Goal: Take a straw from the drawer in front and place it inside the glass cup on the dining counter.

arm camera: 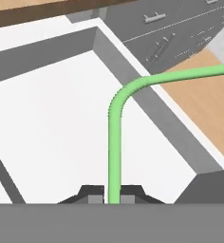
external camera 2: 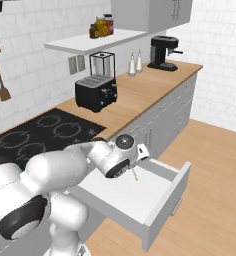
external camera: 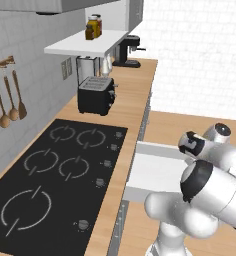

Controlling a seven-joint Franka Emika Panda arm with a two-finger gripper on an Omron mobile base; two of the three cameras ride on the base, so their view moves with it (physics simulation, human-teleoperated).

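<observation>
Drawer (external camera 2: pixel 155 200): stood pulled open, white inside.
Arm: bent forward and down over the drawer.
Gripper (arm camera: pixel 113 194): above the drawer's floor, clenched on the straw.
Straw (arm camera: pixel 115 142): green, rose from the fingertips, bending past the drawer's wall.

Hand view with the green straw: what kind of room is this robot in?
A kitchen, most likely: there is a black cooktop, a toaster and a coffee machine on a wooden counter.

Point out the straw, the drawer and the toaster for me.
straw (arm camera: pixel 115 137): hand view, on its upright stem below the bend.
drawer (external camera 2: pixel 124 199): right base view, on its bare white floor.
toaster (external camera: pixel 96 96): left base view, on its black side.
</observation>
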